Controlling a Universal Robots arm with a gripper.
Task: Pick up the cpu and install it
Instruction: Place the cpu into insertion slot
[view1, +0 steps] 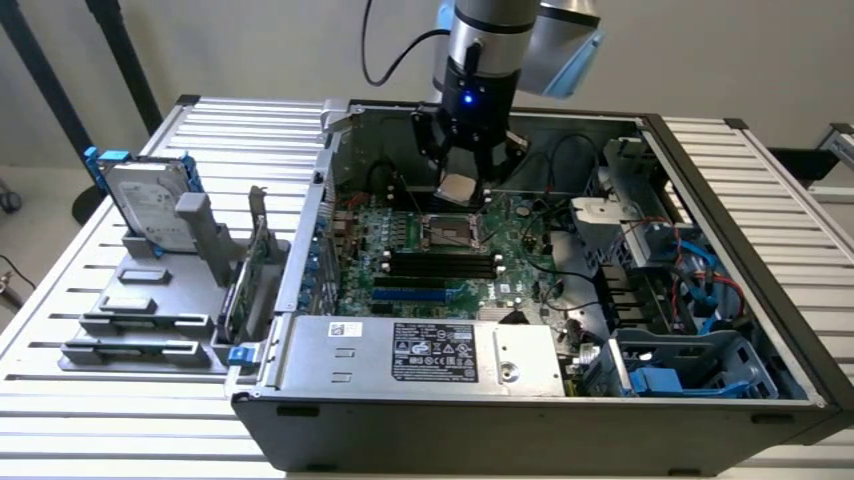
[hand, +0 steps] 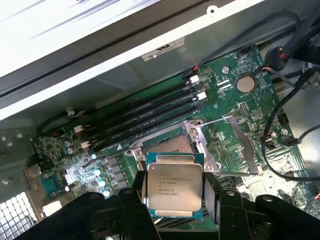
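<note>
Fingers on cpu, arm vertical above socket

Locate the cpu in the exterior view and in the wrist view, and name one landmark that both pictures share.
Exterior view: the cpu is held in the gripper, above the open socket on the green motherboard.
Wrist view: the cpu sits clamped in the gripper, its printed face towards the camera, with the socket just beyond it.
Shared landmark: the row of black memory slots beside the socket.
</note>
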